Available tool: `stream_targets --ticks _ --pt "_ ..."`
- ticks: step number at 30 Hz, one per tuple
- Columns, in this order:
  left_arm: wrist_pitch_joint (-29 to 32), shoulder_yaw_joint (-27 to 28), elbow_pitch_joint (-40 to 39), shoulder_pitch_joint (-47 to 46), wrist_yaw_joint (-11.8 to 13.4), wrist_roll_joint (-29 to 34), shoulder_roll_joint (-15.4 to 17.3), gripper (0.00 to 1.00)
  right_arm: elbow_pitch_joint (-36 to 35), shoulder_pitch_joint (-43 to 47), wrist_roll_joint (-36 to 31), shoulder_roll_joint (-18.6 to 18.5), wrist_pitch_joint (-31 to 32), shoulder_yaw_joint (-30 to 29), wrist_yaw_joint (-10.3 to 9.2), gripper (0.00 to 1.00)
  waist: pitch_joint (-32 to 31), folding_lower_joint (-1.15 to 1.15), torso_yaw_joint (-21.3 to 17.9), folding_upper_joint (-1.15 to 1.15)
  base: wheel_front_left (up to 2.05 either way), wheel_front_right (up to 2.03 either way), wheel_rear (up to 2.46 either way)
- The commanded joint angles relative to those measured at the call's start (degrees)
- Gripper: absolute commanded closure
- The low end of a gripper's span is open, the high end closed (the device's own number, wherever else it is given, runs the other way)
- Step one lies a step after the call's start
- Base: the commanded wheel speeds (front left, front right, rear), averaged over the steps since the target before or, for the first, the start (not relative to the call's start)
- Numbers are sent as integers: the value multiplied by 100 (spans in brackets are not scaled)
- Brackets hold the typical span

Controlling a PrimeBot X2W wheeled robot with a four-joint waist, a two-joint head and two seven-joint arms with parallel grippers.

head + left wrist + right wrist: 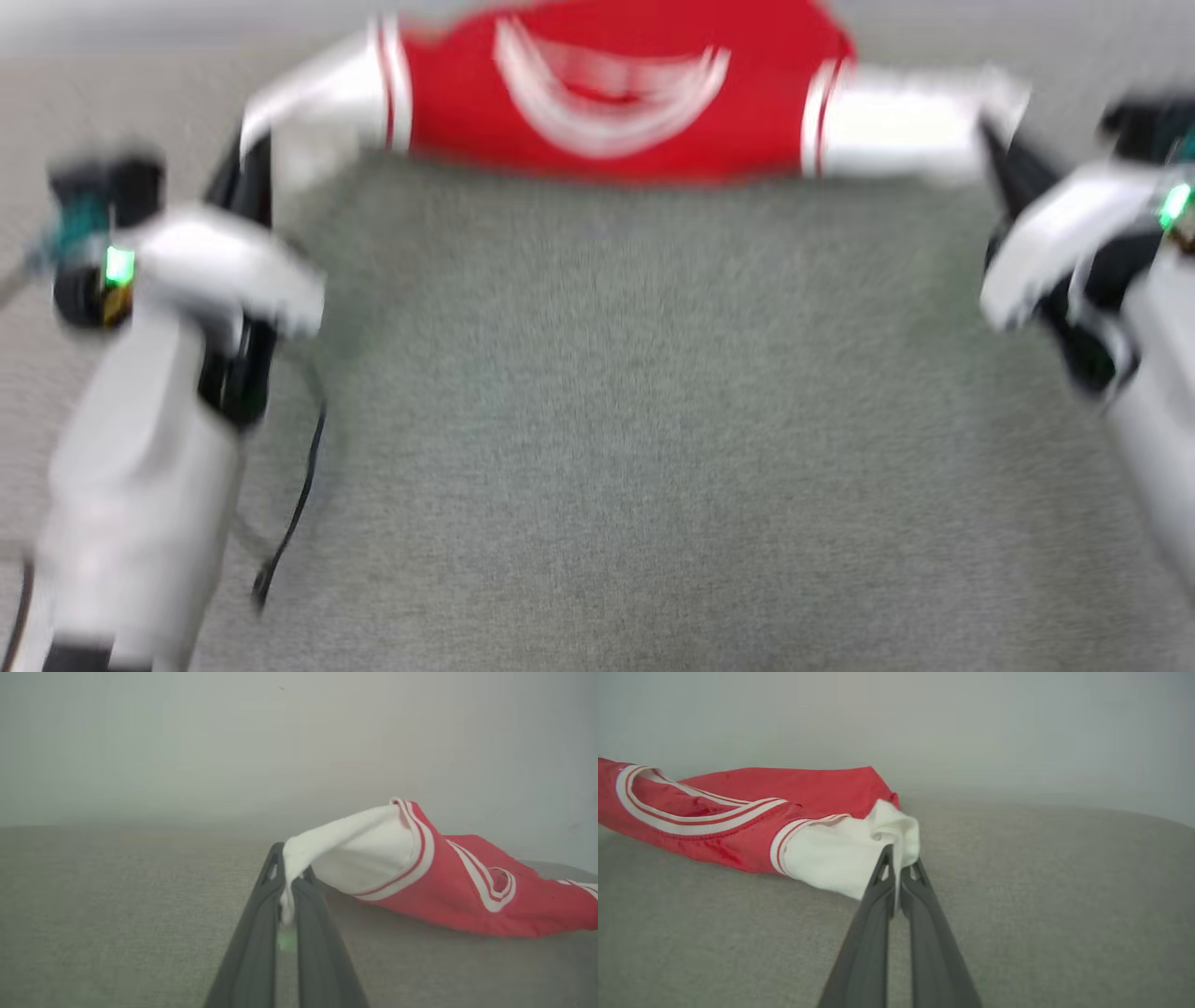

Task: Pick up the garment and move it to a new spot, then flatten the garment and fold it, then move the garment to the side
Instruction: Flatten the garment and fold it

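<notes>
The garment [607, 103] is a red shirt with white sleeves and striped trim, stretched above the far part of a grey fabric surface. The head view is blurred. My left gripper [250, 154] is shut on the white left sleeve, seen close up with cloth pinched between the fingers [289, 882]. My right gripper [991, 140] is shut on the white right sleeve [896, 868]. The red body [467, 896] sags between the two grips and is held above the surface [738, 826]. Its chest print is hidden.
The grey fabric surface [607, 420] spreads wide in front of the garment. A pale wall [280, 742] rises behind it. A black cable [299, 504] hangs beside my left forearm.
</notes>
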Motion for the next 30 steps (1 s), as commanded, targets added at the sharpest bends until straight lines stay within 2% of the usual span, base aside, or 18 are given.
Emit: stream_targets --ticks 1,6,9,16,22,27,28,29,30 --pt "-38 71 -103 195 -12 26 96 100 -101 161 60 -32 6 28 -2 100 -525 1 -55 0 0 0 0" --pt "-35 178 -638 1645 61 50 259 100 -545 1204 297 -329 303 75 -3 100 -1155 1 -129 0 0 0 0" --pt "9 150 -996 2504 198 14 327 100 -835 1860 395 -473 513 -26 -3 100 -1531 1 -126 0 0 0 0" --pt "289 245 -2159 4379 737 -246 442 100 -1607 3478 345 -611 950 -609 -4 100 -2119 1 -106 0 0 0 0" --pt "451 185 -2961 5500 1115 -366 347 100 -2252 4858 124 -382 1280 -1346 -4 100 -2254 1 -7 0 0 0 0" --pt "404 97 -3135 5877 1338 -243 292 100 -2437 5724 -180 30 1484 -1880 -4 100 -2256 1 43 0 0 0 0" --pt "382 76 -3167 5886 1391 -214 256 100 -2457 5831 -229 108 1521 -1958 -4 67 -2247 1 45 0 0 0 0" --pt "354 59 -3199 5899 1432 -205 205 100 -2494 5915 -290 187 1533 -2021 -4 14 -2239 1 50 0 0 0 0" --pt "352 41 -3214 5897 1454 -180 198 100 -2519 5977 -335 252 1518 -2108 -4 0 -2229 1 59 0 0 0 0"
